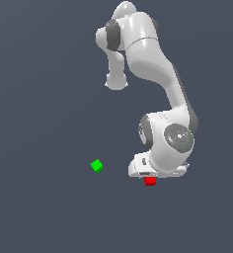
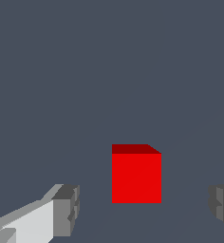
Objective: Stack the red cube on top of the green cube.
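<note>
Left of the red cube: green cube (image 1: pixel 97 166), well apart, untouched.
Red cube (image 1: pixel 150 181): under the gripper (image 2: pixel 144 209), between its spread fingers (image 2: pixel 66 209), neither touching.
Risk: closing off-centre could nudge or tilt it.

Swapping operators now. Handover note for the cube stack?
Hand: open, fingers either side of the red cube, not touching it.
Red cube: on the floor, under the hand in the exterior view.
Green cube: on the floor, apart from the red one, toward the exterior view's left.
Done: hand lined up over the red cube.
Left: close, lift, carry, set on green, release.
</note>
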`<state>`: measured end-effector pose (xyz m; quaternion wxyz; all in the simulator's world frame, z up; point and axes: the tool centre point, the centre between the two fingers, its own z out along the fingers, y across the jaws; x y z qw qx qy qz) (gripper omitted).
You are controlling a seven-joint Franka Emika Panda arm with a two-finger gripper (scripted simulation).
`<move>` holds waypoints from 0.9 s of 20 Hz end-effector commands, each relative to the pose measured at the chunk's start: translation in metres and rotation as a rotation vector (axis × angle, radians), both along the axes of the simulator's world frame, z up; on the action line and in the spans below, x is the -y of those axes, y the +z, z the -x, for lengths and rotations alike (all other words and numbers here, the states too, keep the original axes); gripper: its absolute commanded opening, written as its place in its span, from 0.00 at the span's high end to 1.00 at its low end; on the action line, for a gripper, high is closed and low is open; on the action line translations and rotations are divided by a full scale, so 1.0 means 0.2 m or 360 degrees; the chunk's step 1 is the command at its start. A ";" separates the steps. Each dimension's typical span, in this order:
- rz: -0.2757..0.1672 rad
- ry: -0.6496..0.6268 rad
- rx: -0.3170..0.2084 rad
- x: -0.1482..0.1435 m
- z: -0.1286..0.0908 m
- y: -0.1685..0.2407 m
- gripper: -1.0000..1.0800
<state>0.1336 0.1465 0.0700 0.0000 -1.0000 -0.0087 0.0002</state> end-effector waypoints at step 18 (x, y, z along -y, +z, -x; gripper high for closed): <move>0.0000 0.0000 0.0001 0.00 0.00 -0.26 0.04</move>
